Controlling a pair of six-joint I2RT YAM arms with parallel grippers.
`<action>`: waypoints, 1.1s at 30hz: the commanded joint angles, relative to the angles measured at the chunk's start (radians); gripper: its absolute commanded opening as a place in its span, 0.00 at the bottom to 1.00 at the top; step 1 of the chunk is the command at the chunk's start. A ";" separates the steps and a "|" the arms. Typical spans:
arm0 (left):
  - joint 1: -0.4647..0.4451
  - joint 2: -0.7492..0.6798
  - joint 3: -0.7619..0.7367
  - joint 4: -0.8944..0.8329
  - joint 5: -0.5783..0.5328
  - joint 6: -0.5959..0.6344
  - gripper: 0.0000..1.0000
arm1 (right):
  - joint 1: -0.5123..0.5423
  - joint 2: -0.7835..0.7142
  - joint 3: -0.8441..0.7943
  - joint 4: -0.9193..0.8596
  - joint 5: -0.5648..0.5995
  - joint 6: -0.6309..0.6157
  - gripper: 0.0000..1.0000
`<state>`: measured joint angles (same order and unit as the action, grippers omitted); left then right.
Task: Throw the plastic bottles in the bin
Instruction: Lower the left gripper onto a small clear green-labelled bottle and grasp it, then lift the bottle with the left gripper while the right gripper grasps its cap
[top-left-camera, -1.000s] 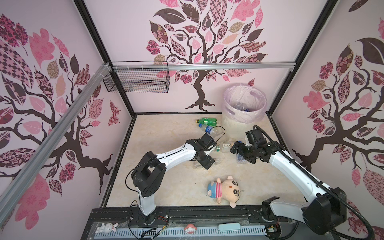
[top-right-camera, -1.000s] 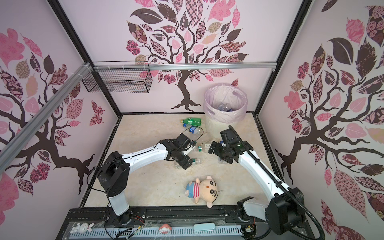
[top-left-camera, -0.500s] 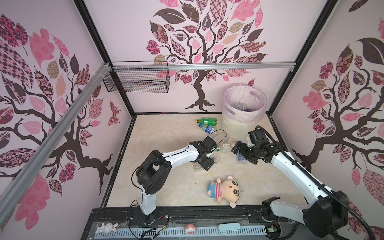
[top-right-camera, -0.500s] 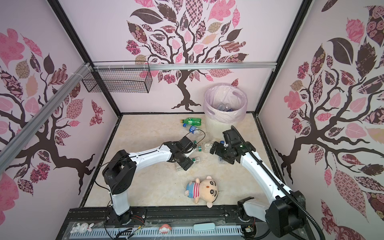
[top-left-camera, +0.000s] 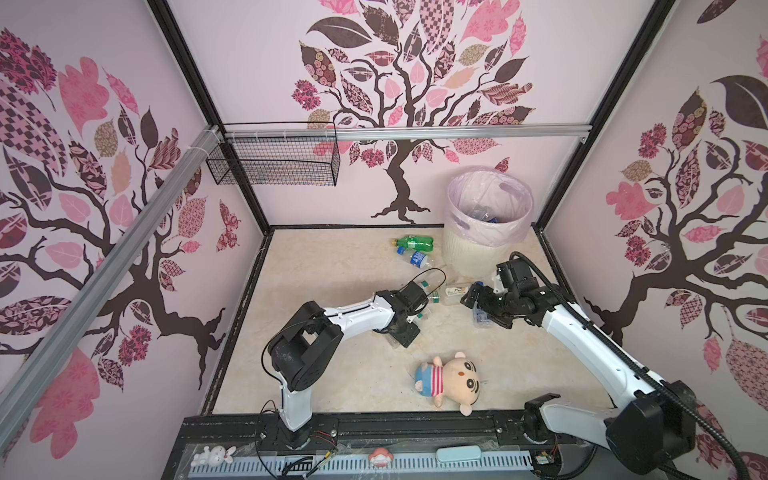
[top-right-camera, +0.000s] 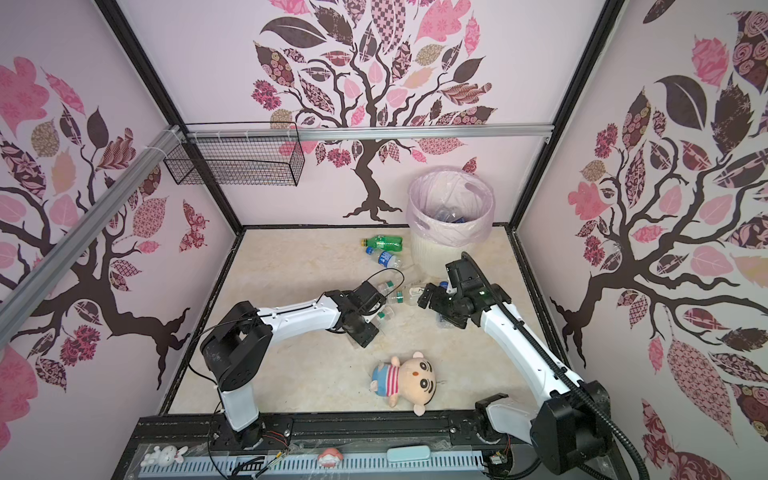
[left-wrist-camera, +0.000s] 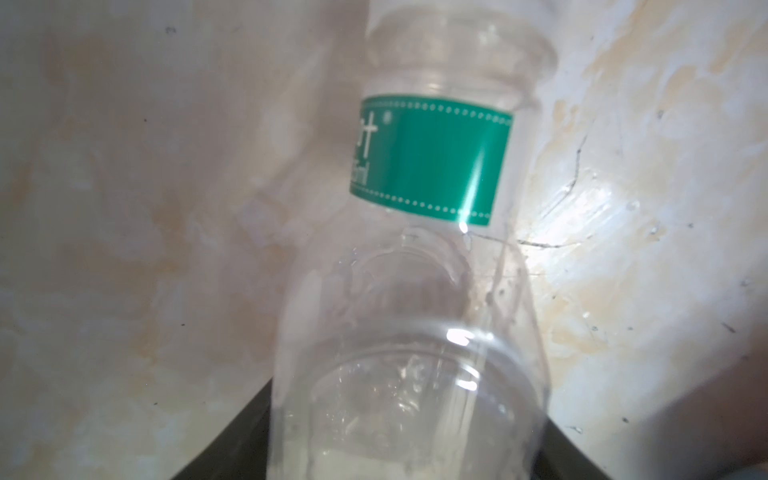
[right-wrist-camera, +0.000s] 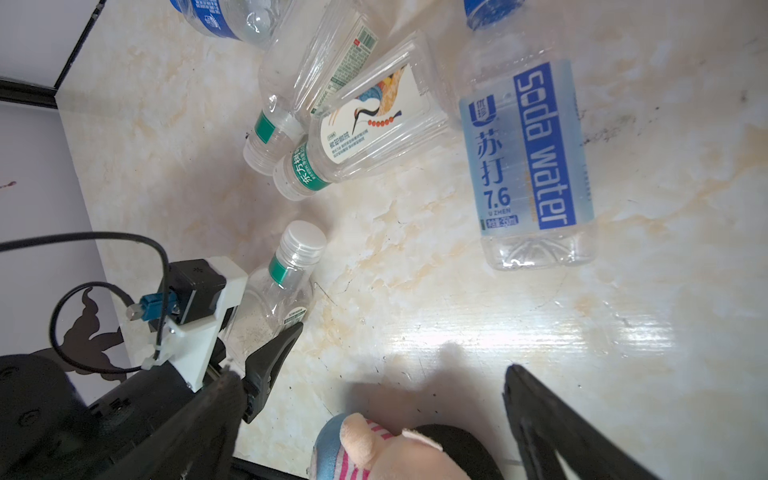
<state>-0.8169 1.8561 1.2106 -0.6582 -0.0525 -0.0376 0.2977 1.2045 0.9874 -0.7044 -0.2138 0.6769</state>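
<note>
A plush doll (top-left-camera: 451, 380) lies nearest. Mid-floor, the left gripper (top-left-camera: 411, 321) straddles a clear green-banded bottle (left-wrist-camera: 432, 158); whether it grips, I cannot tell. The right gripper (top-left-camera: 482, 307) hangs wide open by a soda-water bottle (right-wrist-camera: 523, 158). Farthest, the bin (top-left-camera: 469, 257), a green bottle (top-left-camera: 413, 241) beside it.

Both top views look steeply down from high at 6 o'clock toward the back wall (top-left-camera: 415, 195), sharing the whole floor (top-left-camera: 332, 270), with the bin (top-left-camera: 469, 257) at 1 o'clock. The left wrist view sits very close on a green-banded clear bottle (left-wrist-camera: 415, 291). The right wrist view, farther off, overlooks the floor, a soda water bottle (right-wrist-camera: 528, 166) and a plush doll (right-wrist-camera: 374, 449).
</note>
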 joint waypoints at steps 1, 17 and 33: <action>0.004 -0.048 -0.031 0.025 0.038 -0.034 0.65 | -0.005 0.008 0.023 -0.006 -0.011 0.000 1.00; 0.007 -0.220 0.164 0.056 0.266 -0.298 0.62 | -0.005 0.052 0.221 -0.015 -0.057 0.014 0.99; 0.006 -0.385 0.265 0.099 0.412 -0.488 0.63 | -0.004 0.102 0.388 0.157 -0.240 0.049 0.90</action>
<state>-0.8078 1.5051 1.4521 -0.5896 0.3126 -0.5049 0.2977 1.2755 1.3418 -0.5884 -0.4000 0.7010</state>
